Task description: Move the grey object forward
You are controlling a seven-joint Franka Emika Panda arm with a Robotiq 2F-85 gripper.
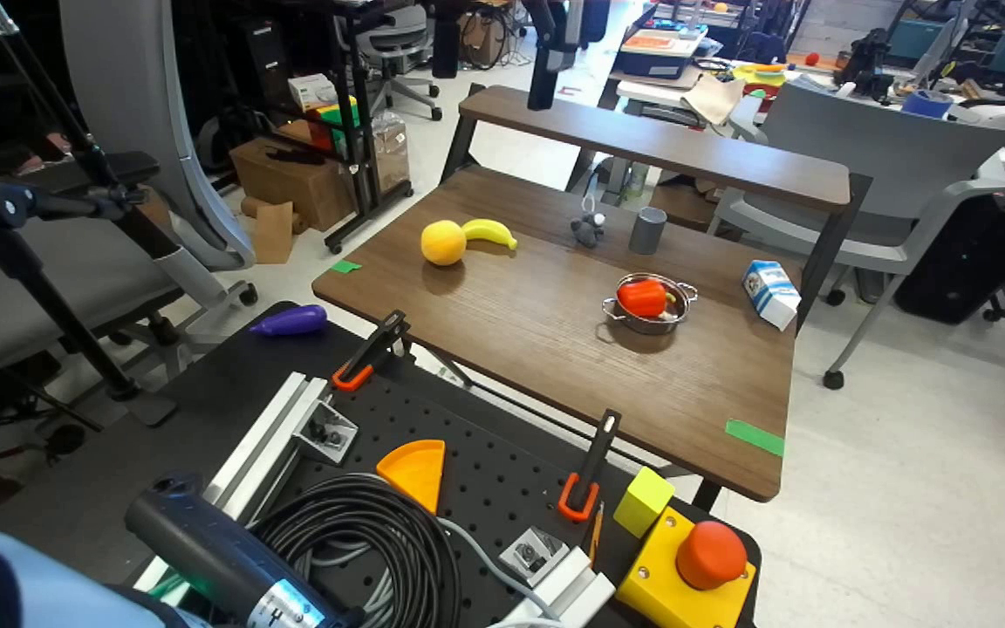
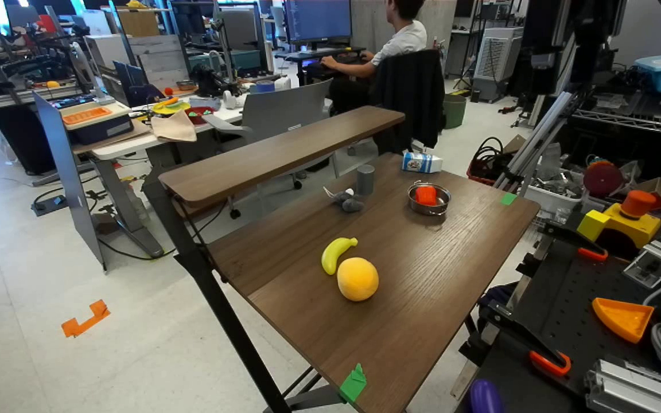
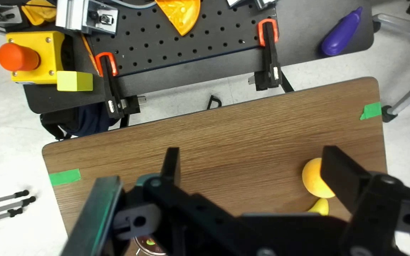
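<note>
Cylinder [image 1: 647, 233] — plain, dull grey

Grey cylinder [image 1: 647, 231] upright near a grey toy [image 1: 588, 230], red pepper [image 1: 641, 298] in metal pot [image 1: 651, 327], tool [image 1: 494, 90] spread wide

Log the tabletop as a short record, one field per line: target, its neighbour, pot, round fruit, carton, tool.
target: grey cylinder, upright on the brown table, not gripped
neighbour: small dark-grey toy-like thing, beside the cylinder
pot: silver, two handles, red pepper inside
round fruit: orange-yellow, beside a banana
carton: blue and white, lying on its side
tool: open above the table, holding nothing
</note>
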